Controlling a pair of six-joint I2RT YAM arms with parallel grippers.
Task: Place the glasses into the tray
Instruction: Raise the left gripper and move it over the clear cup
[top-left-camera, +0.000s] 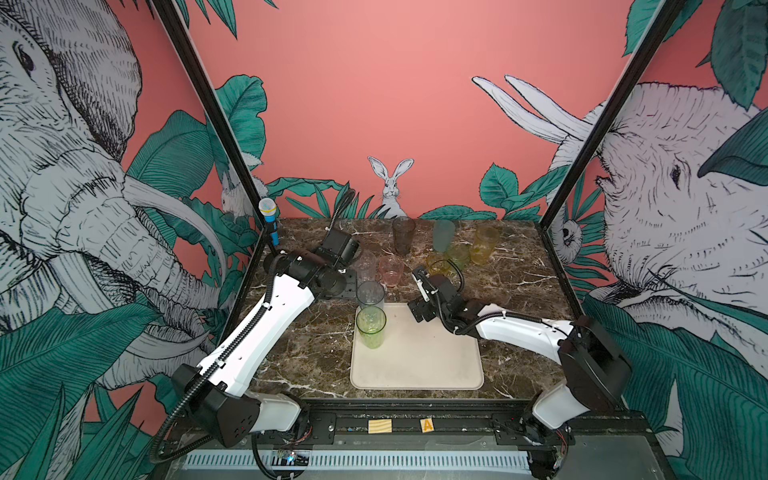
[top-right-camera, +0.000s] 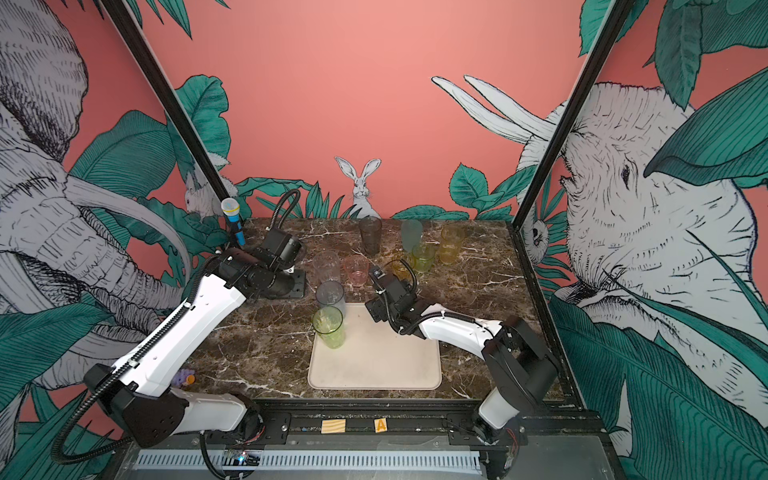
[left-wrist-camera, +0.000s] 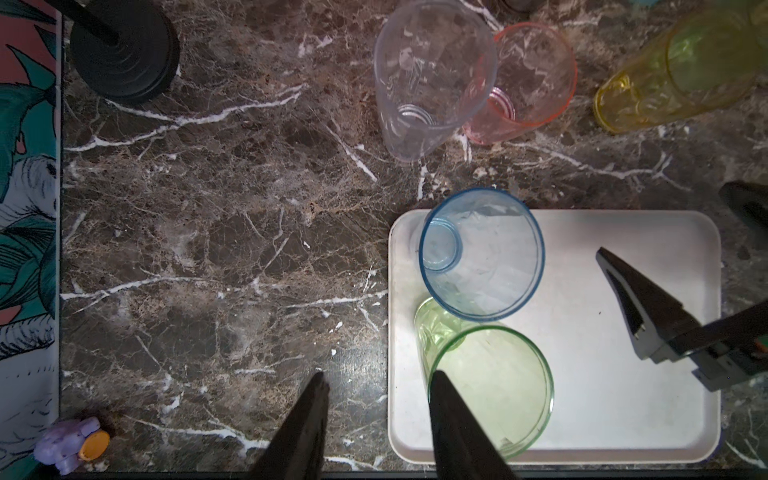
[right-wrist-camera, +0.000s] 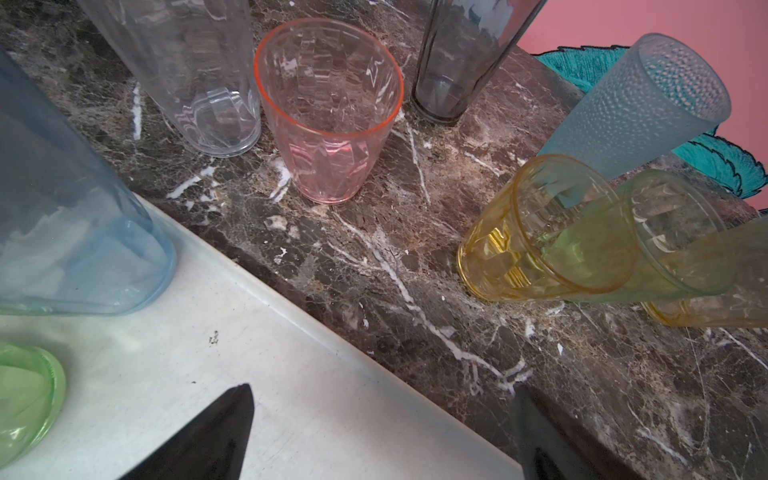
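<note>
One green glass (left-wrist-camera: 494, 386) stands in tray (left-wrist-camera: 590, 415) near left pincer (left-wrist-camera: 378, 376).

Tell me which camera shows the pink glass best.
The right wrist view: the pink glass stands close up and unobstructed, rim to base. In the left wrist view the clear glass overlaps one side of it. In both top views it is small and faint, beyond the tray.

Salmon-pink back wall (top-left-camera: 374, 104), mural at centre: white rabbit (top-left-camera: 390, 187) among teal leaves (top-left-camera: 243, 112). Sketched grey elephant (top-left-camera: 62, 187) on left panel, horned animal on right. Black frame posts (top-left-camera: 196, 70) slant upward. Dark brown marble tabletop (top-left-camera: 307, 349), white veins. Soft, even light.
</note>
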